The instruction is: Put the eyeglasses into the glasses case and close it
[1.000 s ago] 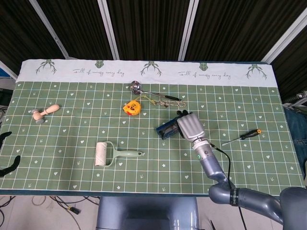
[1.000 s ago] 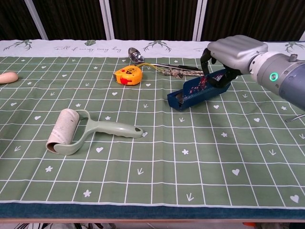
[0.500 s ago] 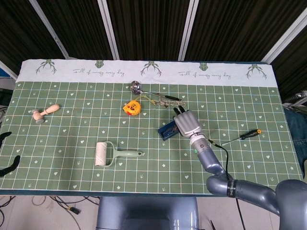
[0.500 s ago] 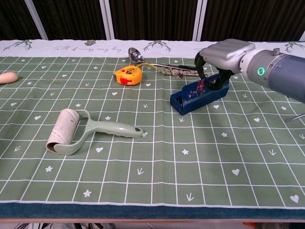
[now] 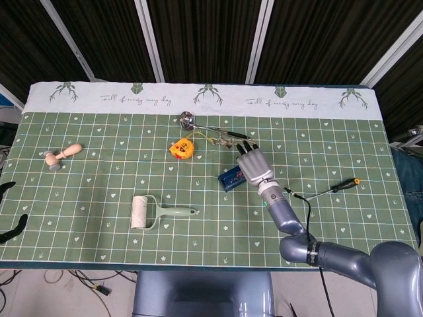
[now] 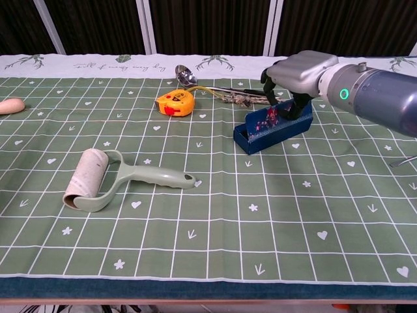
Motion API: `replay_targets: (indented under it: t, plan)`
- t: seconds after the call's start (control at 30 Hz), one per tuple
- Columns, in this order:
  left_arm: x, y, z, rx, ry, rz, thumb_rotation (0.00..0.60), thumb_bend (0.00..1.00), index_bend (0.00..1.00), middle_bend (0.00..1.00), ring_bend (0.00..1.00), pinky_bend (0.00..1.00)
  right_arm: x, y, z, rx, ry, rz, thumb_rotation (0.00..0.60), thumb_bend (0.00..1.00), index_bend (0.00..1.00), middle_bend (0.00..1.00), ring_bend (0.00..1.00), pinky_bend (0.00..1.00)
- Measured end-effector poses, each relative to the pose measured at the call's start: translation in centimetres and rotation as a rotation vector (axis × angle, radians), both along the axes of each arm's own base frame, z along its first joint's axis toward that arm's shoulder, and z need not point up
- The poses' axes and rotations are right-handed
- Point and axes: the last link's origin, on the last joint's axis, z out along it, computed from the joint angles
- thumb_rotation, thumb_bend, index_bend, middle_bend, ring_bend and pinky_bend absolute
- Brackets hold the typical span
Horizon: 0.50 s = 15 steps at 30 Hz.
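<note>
The dark blue glasses case (image 5: pixel 230 179) (image 6: pixel 262 133) lies open on the green cloth, right of centre, its patterned lining showing. My right hand (image 5: pixel 255 165) (image 6: pixel 294 70) reaches over its far right end, and its dark fingers (image 6: pixel 287 105) curl down onto the case's half-closed lid and grip it. A tangled bundle of brownish cord lies behind the case beside a metal ladle (image 5: pixel 187 119) (image 6: pixel 184 73). Of my left hand (image 5: pixel 9 210), only two dark curved tips show at the left edge of the head view, apart and holding nothing.
A yellow tape measure (image 5: pixel 182 148) (image 6: pixel 175 102) sits left of the brownish cord. A pale green lint roller (image 5: pixel 147 212) (image 6: pixel 98 177) lies at front left. A wooden mallet (image 5: pixel 61 156) is far left and a screwdriver (image 5: pixel 334 187) to the right of my arm.
My right hand has moved down with the case. The case's right end, raised a second ago, now sits lower and the case has shifted slightly right.
</note>
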Motion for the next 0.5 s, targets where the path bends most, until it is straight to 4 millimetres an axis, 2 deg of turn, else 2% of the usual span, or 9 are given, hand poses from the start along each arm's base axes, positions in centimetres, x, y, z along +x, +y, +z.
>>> replay_targets:
  t: [0.1, 0.3, 0.5]
  plan:
    - [0.0, 0.0, 0.0, 0.001, -0.002, 0.001, 0.600, 0.31, 0.19, 0.00, 0.00, 0.00, 0.2, 0.0, -0.3, 0.003, -0.003, -0.009, 0.600, 0.53, 0.87, 0.14, 0.10, 0.22]
    - [0.1, 0.0, 0.0, 0.001, -0.003, 0.003, 0.600, 0.31, 0.19, 0.00, 0.00, 0.00, 0.8, -0.2, -0.9, -0.013, -0.019, -0.020, 0.600, 0.53, 0.82, 0.14, 0.10, 0.22]
    - [0.0, 0.0, 0.0, 0.000, -0.004, 0.005, 0.600, 0.31, 0.19, 0.00, 0.00, 0.00, 1.1, -0.4, -1.7, -0.011, -0.004, -0.019, 0.600, 0.53, 0.82, 0.14, 0.10, 0.22]
